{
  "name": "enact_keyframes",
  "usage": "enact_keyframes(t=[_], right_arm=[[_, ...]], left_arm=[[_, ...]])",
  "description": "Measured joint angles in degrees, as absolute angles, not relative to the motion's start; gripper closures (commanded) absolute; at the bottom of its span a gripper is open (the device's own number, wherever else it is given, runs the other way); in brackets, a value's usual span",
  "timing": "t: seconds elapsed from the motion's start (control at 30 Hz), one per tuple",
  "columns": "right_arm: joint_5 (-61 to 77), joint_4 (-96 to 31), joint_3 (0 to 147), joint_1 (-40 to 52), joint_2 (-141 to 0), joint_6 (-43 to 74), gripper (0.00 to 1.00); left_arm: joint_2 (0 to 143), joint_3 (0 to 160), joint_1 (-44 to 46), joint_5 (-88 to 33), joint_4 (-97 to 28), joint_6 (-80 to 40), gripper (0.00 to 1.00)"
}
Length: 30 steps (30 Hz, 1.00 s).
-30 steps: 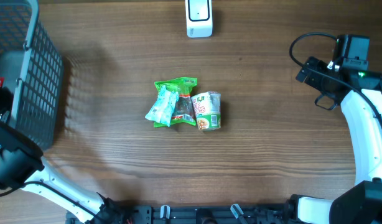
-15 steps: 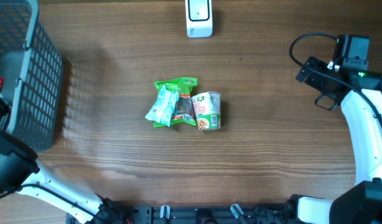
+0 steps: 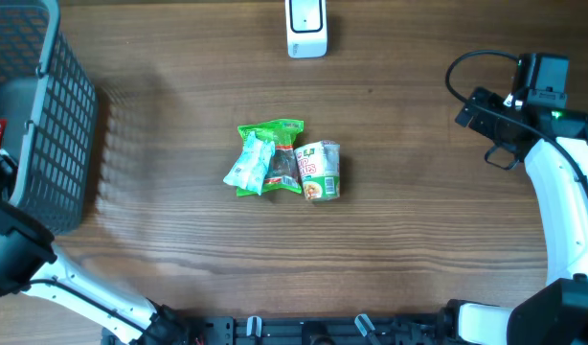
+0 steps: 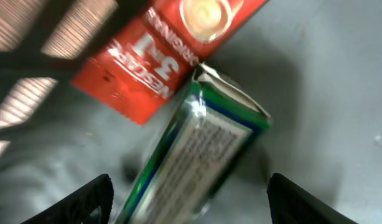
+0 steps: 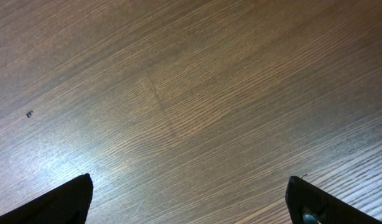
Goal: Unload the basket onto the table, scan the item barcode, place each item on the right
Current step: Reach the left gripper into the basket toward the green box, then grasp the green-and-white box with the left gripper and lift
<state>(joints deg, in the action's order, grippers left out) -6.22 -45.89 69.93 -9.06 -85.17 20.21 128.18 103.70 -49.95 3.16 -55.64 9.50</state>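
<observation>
Since a sec ago L arm has slid slightly down the overhead view's left edge, L tool spread either side of green-edged box, not gripping, box lying on grey basket floor against red 3-in-1 packet, scanner at tabletop far edge, R tool spread over bare wood.

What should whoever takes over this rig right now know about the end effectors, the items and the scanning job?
Left end effector: open, holding nothing, inside the basket above a green-edged packet and a red sachet.
Right end effector: open, empty, over bare table.
Scanner at the table's far edge; pile of packets mid-table.
Done: no scan can be confirmed.
Left: grasp an item and show its barcode to the scanner.
</observation>
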Motion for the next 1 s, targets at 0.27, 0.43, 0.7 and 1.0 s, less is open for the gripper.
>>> enact_keyframes(t=[0.27, 0.43, 0.7, 1.0], right_arm=[[-6.2, -45.9, 69.9, -9.1, -85.2, 20.2, 0.00], [-6.2, -45.9, 69.9, -9.1, -85.2, 20.2, 0.00], [-6.2, -45.9, 69.9, -9.1, -85.2, 20.2, 0.00], [-6.2, -45.9, 69.9, -9.1, -85.2, 20.2, 0.00]], left_arm=[[128.5, 103.7, -50.0, -2.8, -55.9, 6.9, 0.30], [128.5, 103.7, -50.0, -3.2, -55.9, 6.5, 0.48], [128.4, 103.7, -50.0, -4.4, -54.3, 6.1, 0.67], [121.8, 103.3, -50.0, -6.0, -50.9, 5.7, 0.86]])
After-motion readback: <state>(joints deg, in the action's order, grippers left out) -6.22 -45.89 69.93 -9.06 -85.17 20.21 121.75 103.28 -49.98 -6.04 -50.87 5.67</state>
